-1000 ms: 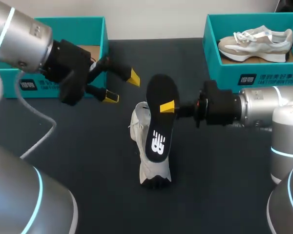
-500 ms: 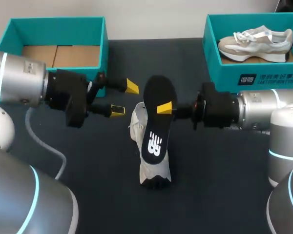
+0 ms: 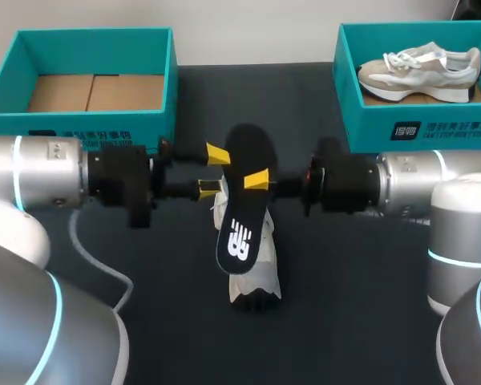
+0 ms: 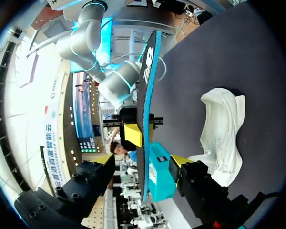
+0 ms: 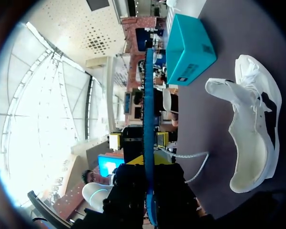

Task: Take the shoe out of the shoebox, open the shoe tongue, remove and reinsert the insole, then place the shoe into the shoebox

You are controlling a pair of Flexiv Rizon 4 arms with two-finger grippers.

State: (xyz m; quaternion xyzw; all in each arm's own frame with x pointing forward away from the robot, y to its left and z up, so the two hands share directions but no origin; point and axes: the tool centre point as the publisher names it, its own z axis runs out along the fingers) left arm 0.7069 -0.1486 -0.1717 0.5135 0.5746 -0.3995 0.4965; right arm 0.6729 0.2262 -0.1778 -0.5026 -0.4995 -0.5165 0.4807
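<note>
The black insole (image 3: 242, 200) with a white logo hangs tilted above the white shoe (image 3: 255, 277), which lies on the dark table. My right gripper (image 3: 256, 181) is shut on the insole's upper part from the right. My left gripper (image 3: 213, 172) comes in from the left, open, one yellow tip on either side of the insole's edge. In the left wrist view the insole (image 4: 144, 119) stands edge-on between the left gripper's (image 4: 143, 160) spread fingers, apart from both, with the shoe (image 4: 224, 129) beside it. The right wrist view shows the insole (image 5: 148, 109) edge-on in the right gripper (image 5: 147, 164), beside the shoe (image 5: 252, 124).
An empty teal shoebox (image 3: 170, 72) with a cardboard floor stands at the back left. A second teal shoebox (image 3: 349, 72) at the back right holds another pale shoe (image 3: 421, 68). A grey cable (image 3: 96, 257) trails on the table near my left arm.
My left gripper swung down and to the right until its fingers straddle the insole, and they have narrowed a little. The right gripper shifted the insole slightly left.
</note>
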